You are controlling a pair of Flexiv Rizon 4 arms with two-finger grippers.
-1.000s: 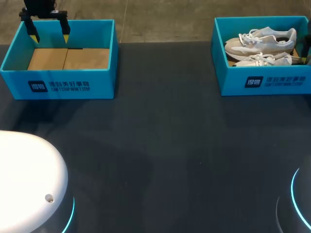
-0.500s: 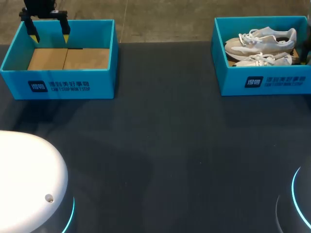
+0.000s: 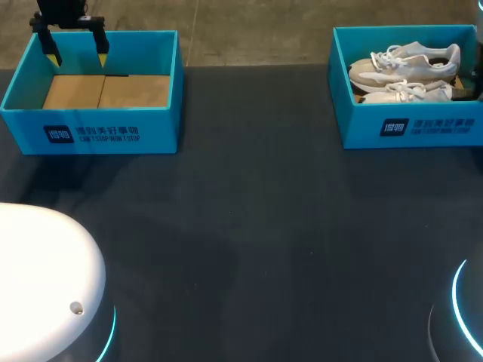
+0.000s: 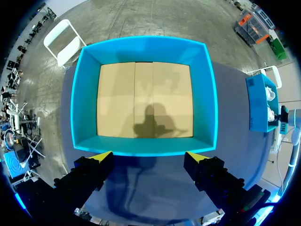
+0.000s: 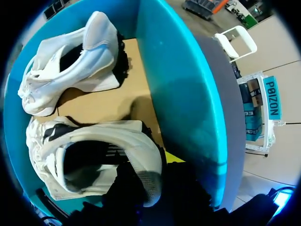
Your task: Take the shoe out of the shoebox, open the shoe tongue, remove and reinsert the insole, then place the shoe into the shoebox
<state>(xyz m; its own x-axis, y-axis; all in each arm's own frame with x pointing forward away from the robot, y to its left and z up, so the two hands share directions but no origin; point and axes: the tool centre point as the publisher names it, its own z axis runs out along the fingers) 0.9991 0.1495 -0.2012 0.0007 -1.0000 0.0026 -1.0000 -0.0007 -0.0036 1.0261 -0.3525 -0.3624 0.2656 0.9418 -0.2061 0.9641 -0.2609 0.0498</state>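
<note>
From above, the dark table has two blue boxes along its far edge. The shoebox sits at the far right corner. Two white shoes are inside it, side by side. The near shoe lies by the front wall and the far shoe lies behind it. Both shoes lie long-ways along the table's far edge. Their toes point to the table's left side and their heels to its right side. The empty box sits at the far left corner. The left gripper hangs over that box's back left corner, open wide and holding nothing.

From the left wrist, the left gripper is spread wide over the near wall of the empty box. Only brown card shows inside.

From the right wrist, the right gripper is down inside the shoebox, right at the heel of the near shoe. The shoe's opening faces up and its toe points away from the gripper. This gripper is nearly closed on the heel. I cannot tell if it is still closing.

I think the job has only just begun. No shoe is out yet. Lifting it out, opening the tongue, pulling the insole out and pushing it back in, and putting the shoe away are all left to do.
</note>
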